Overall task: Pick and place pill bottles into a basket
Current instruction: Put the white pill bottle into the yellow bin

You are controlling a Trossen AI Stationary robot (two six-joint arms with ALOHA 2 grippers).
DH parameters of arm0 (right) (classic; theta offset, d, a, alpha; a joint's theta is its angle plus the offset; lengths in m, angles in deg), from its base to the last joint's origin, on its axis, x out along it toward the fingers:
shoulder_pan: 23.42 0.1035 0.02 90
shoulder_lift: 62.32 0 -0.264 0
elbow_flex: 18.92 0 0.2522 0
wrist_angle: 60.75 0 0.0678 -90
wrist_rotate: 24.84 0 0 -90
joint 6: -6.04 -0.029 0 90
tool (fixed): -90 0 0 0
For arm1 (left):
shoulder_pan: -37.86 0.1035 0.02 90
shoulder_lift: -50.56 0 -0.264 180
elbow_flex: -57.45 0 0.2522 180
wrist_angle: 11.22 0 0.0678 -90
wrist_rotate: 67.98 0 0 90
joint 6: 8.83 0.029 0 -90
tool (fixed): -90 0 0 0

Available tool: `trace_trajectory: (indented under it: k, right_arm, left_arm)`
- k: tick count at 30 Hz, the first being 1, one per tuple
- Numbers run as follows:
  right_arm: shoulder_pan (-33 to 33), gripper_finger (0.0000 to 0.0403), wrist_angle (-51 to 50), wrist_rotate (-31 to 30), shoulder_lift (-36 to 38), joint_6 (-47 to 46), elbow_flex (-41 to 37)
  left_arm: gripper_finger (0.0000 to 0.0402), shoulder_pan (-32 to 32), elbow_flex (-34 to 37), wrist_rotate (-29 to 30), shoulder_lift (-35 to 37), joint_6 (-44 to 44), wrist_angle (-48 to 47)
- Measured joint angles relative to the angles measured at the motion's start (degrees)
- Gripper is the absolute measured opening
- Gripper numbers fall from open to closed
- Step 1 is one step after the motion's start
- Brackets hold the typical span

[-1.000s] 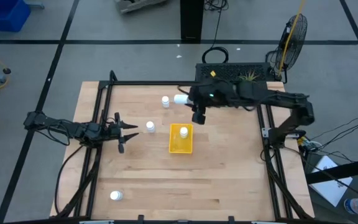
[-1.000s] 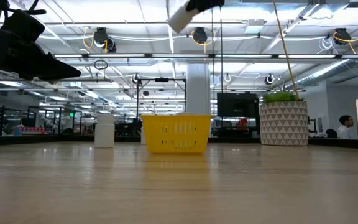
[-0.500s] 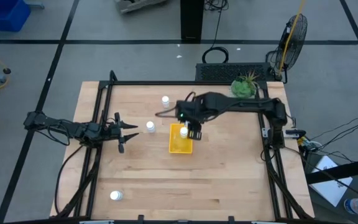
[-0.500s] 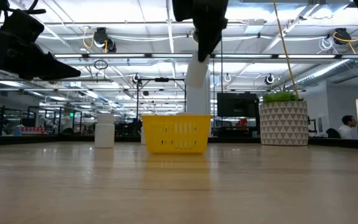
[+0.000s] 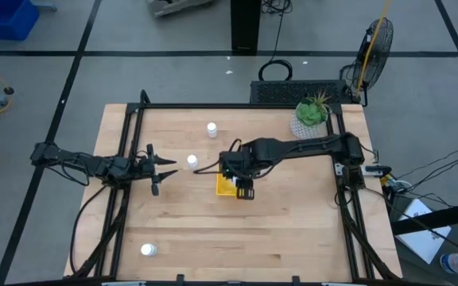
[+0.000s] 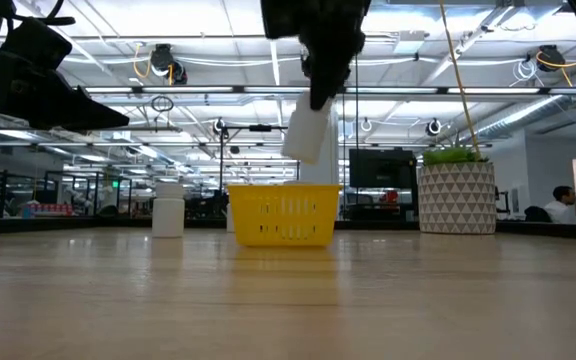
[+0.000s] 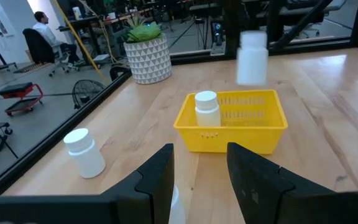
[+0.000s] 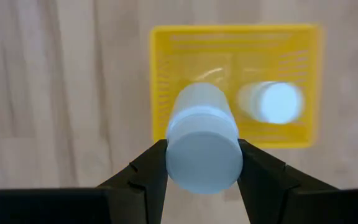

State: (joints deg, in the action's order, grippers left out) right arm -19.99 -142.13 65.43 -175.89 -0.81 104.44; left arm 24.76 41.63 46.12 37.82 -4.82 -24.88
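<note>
My right gripper (image 5: 243, 186) is shut on a white pill bottle (image 6: 306, 133) that hangs above the yellow basket (image 6: 283, 214). One pill bottle (image 7: 207, 109) stands inside the basket (image 7: 232, 122). My left gripper (image 5: 165, 165) is open at the table's left. It points at a pill bottle (image 5: 192, 161) that stands on the table just beyond its fingertips. Another bottle (image 5: 211, 128) stands toward the far edge. A third bottle (image 5: 148, 249) stands near the front left corner. My right gripper pinches the bottle's upper end (image 8: 202, 148) between its two fingers (image 8: 149, 167), one on each side. The fingers come from above, pointing down. The bottle hangs below them, slightly tilted and clear of the basket (image 8: 166, 74), over its empty half beside the bottle inside (image 8: 272, 102).
A white patterned pot with a green plant (image 5: 308, 117) stands at the far right corner. A black frame rail (image 5: 229, 106) runs along the table's far edge. Bare wood lies between the basket and the near edge.
My right gripper has carried the bottle from the table's far side toward the near edge, to a spot above the basket, and has come down. The bottle stuck out sideways from the gripper before. It now hangs nearly upright below it.
</note>
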Motion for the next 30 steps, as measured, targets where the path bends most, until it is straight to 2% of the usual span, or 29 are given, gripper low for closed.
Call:
trace_trajectory:
  k: [13,20,30]
  right_arm:
    - [-0.05,0.0150,7.74,5.51,0.03,-0.99,-10.74]
    - [-0.07,0.0150,10.08,8.87,0.03,-1.72,-12.24]
    - [-0.44,0.0150,10.26,9.01,0.03,-1.51,-12.30]
  left_arm:
    - [0.0152,0.00,-0.01,0.02,-0.01,-0.11,0.04]
    - [0.0152,0.00,-0.03,0.02,-0.01,0.28,0.08]
    - [0.0152,0.00,-0.03,0.02,-0.01,0.26,0.11]
